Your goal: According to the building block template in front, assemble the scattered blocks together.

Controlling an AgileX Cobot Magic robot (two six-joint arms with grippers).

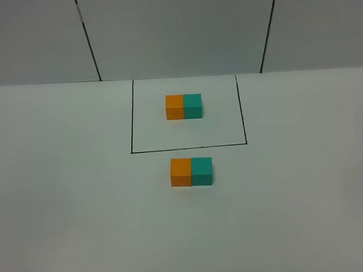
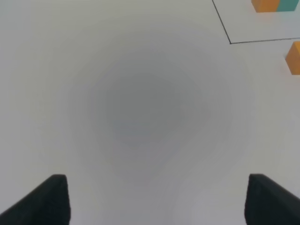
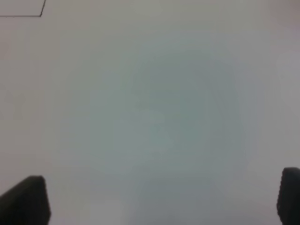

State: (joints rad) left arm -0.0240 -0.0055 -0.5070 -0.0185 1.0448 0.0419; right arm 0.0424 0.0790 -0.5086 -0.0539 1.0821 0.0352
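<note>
The building block template (image 1: 184, 106) is an orange cube joined to a teal one, lying inside a black drawn rectangle (image 1: 188, 149) at the back of the table. In front of the rectangle, the scattered orange block (image 1: 180, 172) and teal block (image 1: 202, 171) sit side by side and touching, orange on the left. Neither arm shows in the exterior high view. My left gripper (image 2: 157, 201) is open over bare table, with the orange block (image 2: 294, 57) and the template (image 2: 266, 4) at the frame's edge. My right gripper (image 3: 157, 201) is open and holds nothing.
The table (image 1: 63, 195) is plain white, with a grey panelled wall (image 1: 177, 28) behind it. One corner of the drawn rectangle (image 3: 41, 14) shows in the right wrist view.
</note>
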